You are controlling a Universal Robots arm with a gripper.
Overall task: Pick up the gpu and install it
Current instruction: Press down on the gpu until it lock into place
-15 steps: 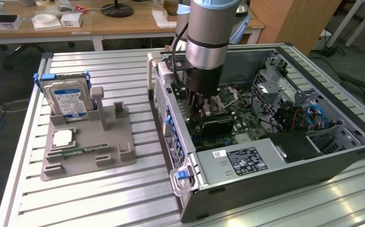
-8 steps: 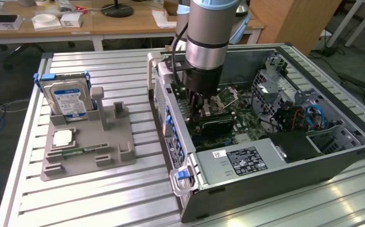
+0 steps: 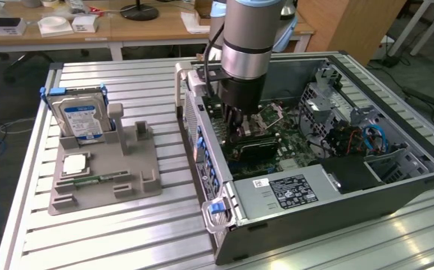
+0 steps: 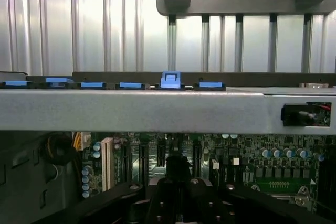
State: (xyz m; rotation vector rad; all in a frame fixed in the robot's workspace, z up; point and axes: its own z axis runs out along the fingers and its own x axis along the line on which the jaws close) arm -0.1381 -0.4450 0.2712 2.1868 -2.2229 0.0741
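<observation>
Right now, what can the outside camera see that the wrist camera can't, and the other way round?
The exterior view alone shows the hard drive standing in its gray holder and the whole computer case. The wrist view shows the row of blue clips along the case edge closer than the exterior view does. Both show the green circuit board inside the case, with the arm's shut fingers above it.

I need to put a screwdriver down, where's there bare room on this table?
Bare slats lie in front of the grey holder tray, between it and the computer case, and behind the hard drive. Inside the case is crowded, with the tool over the motherboard.
</observation>
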